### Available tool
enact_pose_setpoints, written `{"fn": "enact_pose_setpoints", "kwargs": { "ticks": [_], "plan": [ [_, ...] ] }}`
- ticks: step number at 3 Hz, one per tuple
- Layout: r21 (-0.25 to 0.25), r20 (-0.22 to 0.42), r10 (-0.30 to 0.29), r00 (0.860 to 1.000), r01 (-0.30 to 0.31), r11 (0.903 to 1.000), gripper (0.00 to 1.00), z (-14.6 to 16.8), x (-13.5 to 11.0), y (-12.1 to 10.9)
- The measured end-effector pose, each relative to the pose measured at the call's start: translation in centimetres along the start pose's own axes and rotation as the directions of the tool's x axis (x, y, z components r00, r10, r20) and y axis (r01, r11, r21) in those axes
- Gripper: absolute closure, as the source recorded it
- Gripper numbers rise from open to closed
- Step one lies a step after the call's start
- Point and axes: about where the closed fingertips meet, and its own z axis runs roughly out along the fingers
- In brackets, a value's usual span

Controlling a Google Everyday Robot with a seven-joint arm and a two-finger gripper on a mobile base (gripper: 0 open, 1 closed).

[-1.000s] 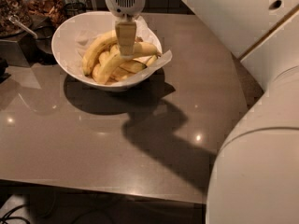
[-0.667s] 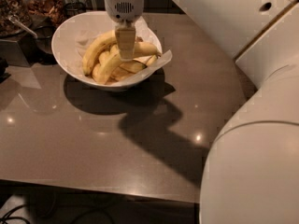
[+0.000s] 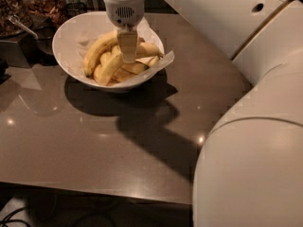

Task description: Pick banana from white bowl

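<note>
The hand [image 3: 127, 58] is held pointing straight down into the white bowl [image 3: 64, 51], presumably so that a grasp can be made from above; whether it is spread or pressed together cannot be told. The banana [image 3: 97, 52], the longest, is cradled just left of it on crinkled paper [image 3: 158, 64]. The bowl is carried by the tabletop [image 3: 94, 141].

Dim; gripper [image 3: 127, 57] over white bowl [image 3: 66, 41] throws hard shadow (table [image 3: 57, 145] glints).
</note>
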Motion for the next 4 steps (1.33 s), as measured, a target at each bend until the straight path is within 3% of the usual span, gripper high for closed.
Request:
{"fn": "enact_pose_setpoints", "kwargs": {
  "ticks": [3,4],
  "plan": [
    [-0.013,-0.036,-0.041,0.999,0.040,0.9991,0.52,1.7,-0.6,-0.4],
    [-0.013,-0.041,-0.057,0.998,0.057,0.9983,0.70,2.0,-0.6,-0.2]
  ]
}}
